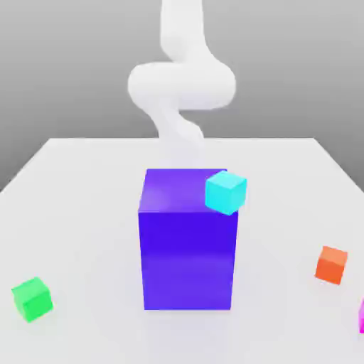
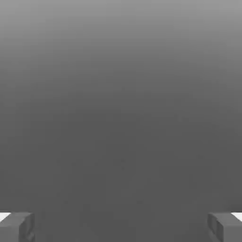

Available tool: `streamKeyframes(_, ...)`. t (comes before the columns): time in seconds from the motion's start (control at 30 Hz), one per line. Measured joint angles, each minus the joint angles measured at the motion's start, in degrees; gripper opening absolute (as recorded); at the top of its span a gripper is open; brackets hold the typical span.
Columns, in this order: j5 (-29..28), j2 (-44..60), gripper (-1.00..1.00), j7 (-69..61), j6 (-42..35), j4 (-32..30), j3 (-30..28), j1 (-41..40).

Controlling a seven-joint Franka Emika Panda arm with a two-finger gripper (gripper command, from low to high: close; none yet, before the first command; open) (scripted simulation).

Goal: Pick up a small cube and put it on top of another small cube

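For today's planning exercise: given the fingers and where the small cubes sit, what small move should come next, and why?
Probably swing the arm toward the magenta cube at the exterior view's right edge. The fingers stand wide apart with nothing between them, and every cube sits untouched.

We see the tall blue block (image 1: 188, 249) mid-table (image 1: 85, 185), a cyan cube (image 1: 226, 192) perched at its top corner on the exterior view's right. The green cube (image 1: 32, 298) sits low on the left, the orange cube (image 1: 332, 264) on the right, and the pink cube (image 1: 361, 316) peeks in at the right edge. The white arm (image 1: 181, 85) rises behind.
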Motion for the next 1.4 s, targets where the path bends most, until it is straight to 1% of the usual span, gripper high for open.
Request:
streamKeyframes(0.57, -7.14, 35.64, 0.0, -10.15, 9.45, 1.69, 10.92, 9.48)
streamKeyframes(0.97, -12.8, 60.66, 0.0, -16.79, 15.99, 2.89, 15.87, 18.08)
streamKeyframes(1.03, -14.17, 64.83, 0.0, -16.86, 17.89, 3.43, 15.66, 19.48)
streamKeyframes(1.13, -17.01, 71.06, 0.0, -15.13, 22.19, 4.84, 13.15, 21.79)
streamKeyframes(1.17, -17.64, 72.41, -1.0, -14.69, 23.18, 5.17, 12.48, 22.35)
streamKeyframes(1.4, -17.62, 72.39, -1.0, -14.71, 23.12, 5.16, 12.52, 22.34)
